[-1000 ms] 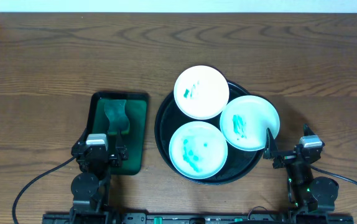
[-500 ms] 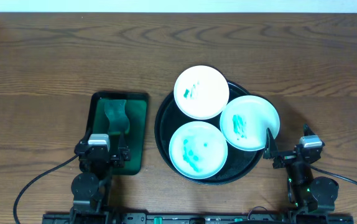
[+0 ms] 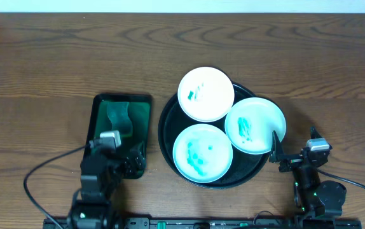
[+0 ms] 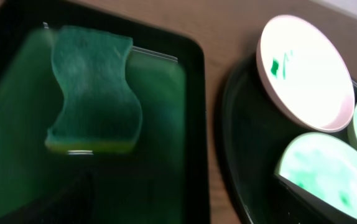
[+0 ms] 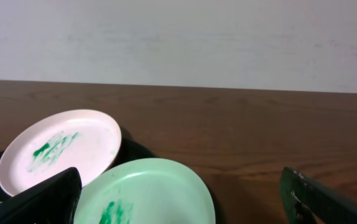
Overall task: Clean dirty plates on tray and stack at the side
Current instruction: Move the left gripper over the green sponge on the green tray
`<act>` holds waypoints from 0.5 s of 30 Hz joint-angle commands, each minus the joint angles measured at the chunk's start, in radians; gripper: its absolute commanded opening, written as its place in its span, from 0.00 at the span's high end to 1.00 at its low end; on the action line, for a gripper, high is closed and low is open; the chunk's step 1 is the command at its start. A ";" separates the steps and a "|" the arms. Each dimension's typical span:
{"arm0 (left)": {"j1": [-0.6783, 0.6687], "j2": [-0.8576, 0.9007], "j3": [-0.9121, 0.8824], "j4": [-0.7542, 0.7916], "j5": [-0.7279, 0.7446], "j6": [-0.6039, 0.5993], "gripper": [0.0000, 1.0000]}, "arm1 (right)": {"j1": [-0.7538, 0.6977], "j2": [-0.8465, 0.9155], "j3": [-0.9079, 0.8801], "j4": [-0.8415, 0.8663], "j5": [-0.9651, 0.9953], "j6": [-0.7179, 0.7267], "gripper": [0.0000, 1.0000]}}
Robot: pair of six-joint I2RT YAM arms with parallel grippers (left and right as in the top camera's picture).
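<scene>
Three white plates lie on the round black tray (image 3: 167, 122). The far plate (image 3: 206, 94) has teal smears, the right plate (image 3: 255, 125) has a teal smear, and the near plate (image 3: 202, 153) has teal dots. My left gripper (image 3: 116, 154) is open and empty over the near end of the green tray, left of the black tray. In the left wrist view (image 4: 185, 211) the far plate (image 4: 306, 68) and near plate (image 4: 328, 168) are off to the right. My right gripper (image 3: 294, 144) is open and empty, just right of the right plate (image 5: 147, 193).
A dark green rectangular tray (image 3: 143, 108) left of the black tray holds a green sponge (image 3: 119, 117), which also shows in the left wrist view (image 4: 94, 93). Bare wooden table lies beyond and to both sides. Cables run along the near edge.
My left arm has lowered and swung a little right over the near end of the green tray. The right arm and the plates have not moved.
</scene>
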 commanded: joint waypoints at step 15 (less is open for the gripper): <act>-0.002 0.662 0.862 -0.710 -0.050 0.132 0.12 | 0.005 -0.005 -0.001 -0.005 0.010 0.003 0.01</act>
